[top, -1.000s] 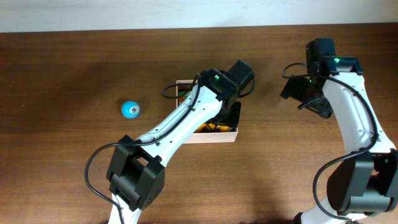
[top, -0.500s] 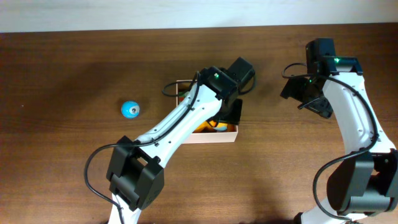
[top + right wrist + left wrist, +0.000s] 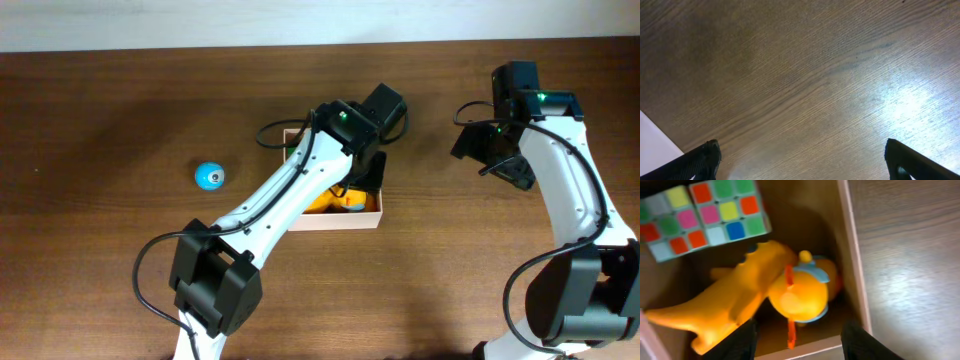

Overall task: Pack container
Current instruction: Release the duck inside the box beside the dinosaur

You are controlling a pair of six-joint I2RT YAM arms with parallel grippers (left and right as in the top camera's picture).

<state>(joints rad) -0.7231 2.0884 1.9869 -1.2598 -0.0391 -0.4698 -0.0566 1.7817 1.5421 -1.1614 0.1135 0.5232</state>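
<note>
The container, a shallow white-walled box with a tan inside, sits mid-table, mostly under my left arm. In the left wrist view its right wall shows, and inside lie a colourful puzzle cube, an orange dinosaur and a round yellow toy with a blue cap. My left gripper is open and empty just above the yellow toy, over the box's right part. A blue ball lies on the table to the left. My right gripper is open and empty over bare wood.
The table is dark brown wood. A white wall strip runs along the far edge. A white patch shows at the lower left of the right wrist view.
My left gripper has lifted and drawn back a little from the box, uncovering the yellow toy lying inside. The right arm has not moved.
</note>
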